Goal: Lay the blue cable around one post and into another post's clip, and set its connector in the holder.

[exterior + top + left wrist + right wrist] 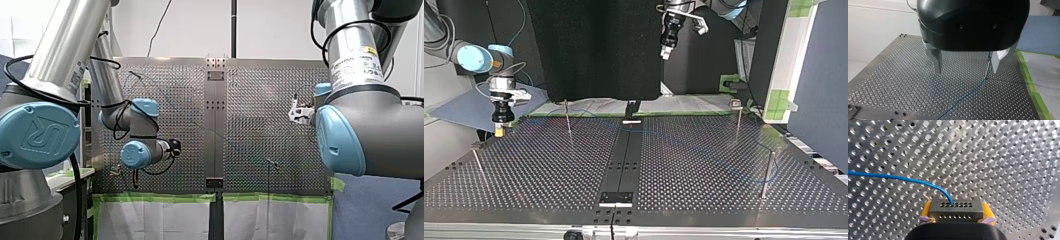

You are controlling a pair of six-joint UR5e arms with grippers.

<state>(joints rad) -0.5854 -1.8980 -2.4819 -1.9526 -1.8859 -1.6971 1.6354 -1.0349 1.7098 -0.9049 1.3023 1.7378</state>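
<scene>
Right jaws grip the grey metal connector (955, 210) of the thin blue cable (898, 178), left jaws open, empty; cable routed around one post, seating seemingly undone.

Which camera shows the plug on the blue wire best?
The right wrist view: the connector sits close up, clamped in my right claw. The top view shows at most a speck; the front and left wrist views, nothing.

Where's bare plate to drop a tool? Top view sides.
Free: between far-left post, near-left post and centre strip. Crowded: right half, where the blue cable lies by a post; far-left corner, my right pincer holding the connector.
</scene>
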